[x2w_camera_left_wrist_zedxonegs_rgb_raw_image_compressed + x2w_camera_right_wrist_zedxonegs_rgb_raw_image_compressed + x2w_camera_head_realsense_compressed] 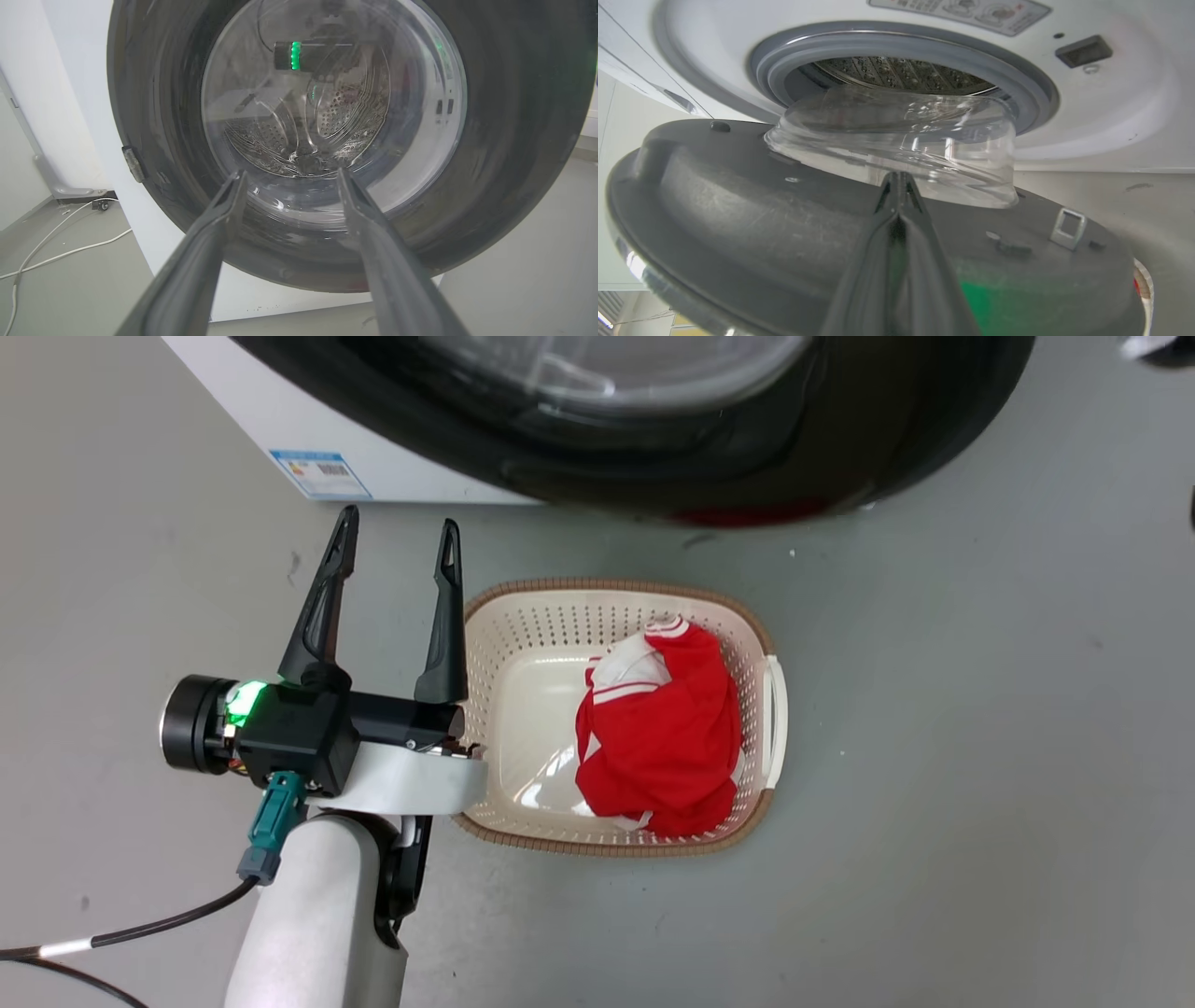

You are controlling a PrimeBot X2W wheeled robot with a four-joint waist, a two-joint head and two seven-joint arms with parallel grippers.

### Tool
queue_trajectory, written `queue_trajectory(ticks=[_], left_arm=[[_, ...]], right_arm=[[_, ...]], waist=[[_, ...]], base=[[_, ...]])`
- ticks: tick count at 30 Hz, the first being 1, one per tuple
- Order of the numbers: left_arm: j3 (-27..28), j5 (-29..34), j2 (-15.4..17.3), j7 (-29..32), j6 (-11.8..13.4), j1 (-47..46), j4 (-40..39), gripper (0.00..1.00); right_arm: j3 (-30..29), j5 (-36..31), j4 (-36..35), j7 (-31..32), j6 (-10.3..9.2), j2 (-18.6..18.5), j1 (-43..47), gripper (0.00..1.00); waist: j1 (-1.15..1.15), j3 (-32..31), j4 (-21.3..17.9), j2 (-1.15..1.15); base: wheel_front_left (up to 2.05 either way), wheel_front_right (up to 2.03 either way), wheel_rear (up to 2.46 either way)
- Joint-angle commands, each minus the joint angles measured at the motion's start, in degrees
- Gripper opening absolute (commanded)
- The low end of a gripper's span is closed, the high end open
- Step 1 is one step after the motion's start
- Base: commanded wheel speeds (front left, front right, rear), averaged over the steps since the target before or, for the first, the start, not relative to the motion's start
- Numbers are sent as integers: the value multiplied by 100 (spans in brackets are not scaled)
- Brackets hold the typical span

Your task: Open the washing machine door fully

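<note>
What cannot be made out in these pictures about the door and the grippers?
- Head view: the top edge cuts off most of the washing machine door.
- Head view: the print on the blue label is too small to read.
- Right wrist view: the shut right gripper hides its own tips, so contact with the door is uncertain.

The washing machine door [887,429] is black, the basket [560,616] cream, the garment [663,737] red.
</note>
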Motion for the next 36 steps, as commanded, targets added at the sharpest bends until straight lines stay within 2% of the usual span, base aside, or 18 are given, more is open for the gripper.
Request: queue_trajectory(ticks=[1, 12, 13, 25, 26, 27, 33, 36], left_arm=[[16, -18, -6, -15, -20, 133, 28, 100], [120, -35, 27, -15, -124, 653, 215, 100], [135, -33, 33, -15, -140, 806, 237, 100], [136, -138, 16, -15, -158, 1183, 373, 100], [135, -143, 14, -15, -157, 1195, 370, 100], [116, -184, 6, -15, -141, 1269, 384, 100], [111, -197, 1, -15, -141, 1274, 383, 100], [122, -208, -1, -15, -130, 1281, 383, 100]], right_arm=[[43, 95, -133, 188, 1, 121, 271, 0], [131, 415, -835, 821, 1, 292, 1495, 0], [180, 500, -1074, 963, 1, 381, 1804, 0], [520, 752, -2156, 1405, 1, 750, 2956, 0], [555, 758, -2245, 1419, 0, 781, 3031, 0], [751, 824, -2699, 1439, 0, 928, 3426, 0], [825, 866, -2911, 1342, 0, 963, 3648, 0], [709, 824, -2981, 1027, 0, 890, 3790, 0]], waist=[[0, -239, -38, 0], [0, -1124, -140, 0], [0, -1284, -173, 0], [0, -1734, -125, 0], [0, -1754, -118, 0], [0, -1830, -64, 0], [0, -1854, -23, 0], [0, -1877, -16, 0]], base=[[0, 0, 0], [0, 0, 0], [0, 0, 0], [0, 0, 0], [0, 0, 0], [0, 0, 0], [0, 0, 0], [0, 0, 0]])
